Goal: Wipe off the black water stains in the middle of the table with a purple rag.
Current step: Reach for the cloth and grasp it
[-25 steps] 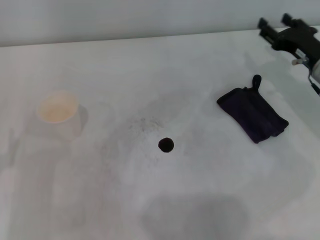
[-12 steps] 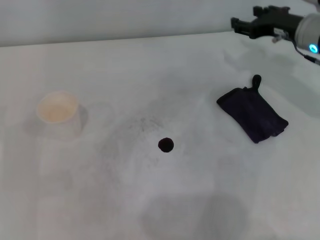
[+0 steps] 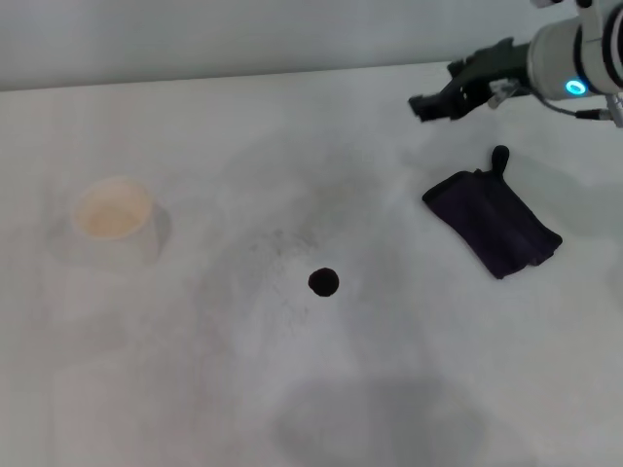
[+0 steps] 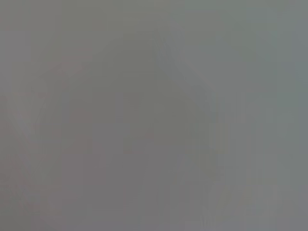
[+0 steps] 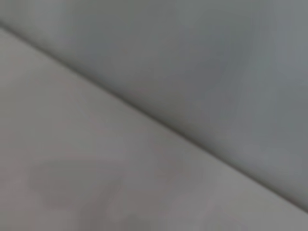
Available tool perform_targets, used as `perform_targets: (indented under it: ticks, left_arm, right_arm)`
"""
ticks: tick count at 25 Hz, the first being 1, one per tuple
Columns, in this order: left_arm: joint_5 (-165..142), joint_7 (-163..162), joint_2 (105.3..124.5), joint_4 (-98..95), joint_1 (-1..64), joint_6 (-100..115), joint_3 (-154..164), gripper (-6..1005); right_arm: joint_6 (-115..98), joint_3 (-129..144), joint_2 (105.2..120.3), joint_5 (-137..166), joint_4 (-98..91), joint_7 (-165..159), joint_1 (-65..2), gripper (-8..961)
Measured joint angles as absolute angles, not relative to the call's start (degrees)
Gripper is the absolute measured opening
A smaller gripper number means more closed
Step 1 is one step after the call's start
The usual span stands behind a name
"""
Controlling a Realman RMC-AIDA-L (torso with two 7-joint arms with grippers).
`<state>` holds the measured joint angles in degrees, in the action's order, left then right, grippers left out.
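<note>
The purple rag (image 3: 492, 222) lies folded flat on the right side of the white table (image 3: 292, 136), with its small loop at the far corner. The black water stain (image 3: 323, 282) is a small round blot near the table's middle, left of and nearer than the rag. My right gripper (image 3: 433, 88) hovers over the far right of the table, beyond the rag and apart from it, pointing left. Its fingers stand open and empty. My left gripper is out of view. The right wrist view shows only bare table (image 5: 72, 168) and the wall behind it.
A white paper cup (image 3: 112, 219) stands at the left of the table. Faint grey speckled smudges (image 3: 282, 241) lie just beyond the stain. The table's far edge meets a grey wall (image 3: 243, 34). The left wrist view shows only plain grey.
My right arm has swung in from the far right corner, leftward and a little nearer. Its gripper now points left over the table beyond the rag. The rag, stain and cup have not moved.
</note>
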<state>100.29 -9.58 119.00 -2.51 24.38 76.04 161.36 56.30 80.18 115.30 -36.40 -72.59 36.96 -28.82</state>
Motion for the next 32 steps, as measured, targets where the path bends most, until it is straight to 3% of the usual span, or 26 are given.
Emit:
perform_targets:
  ticks: [15, 32]
  left_arm:
    - [104.28, -9.97, 118.56, 0.31, 26.04, 75.55, 161.38, 880]
    - [107.25, -12.66, 118.75, 1.92, 26.78, 71.13, 161.36, 879]
  right_arm:
    - [76.23, 79.03, 115.25, -27.83, -74.38, 19.76, -29.31, 718]
    - [76.39, 79.44, 115.31, -22.41, -62.68, 19.16, -35.88, 665]
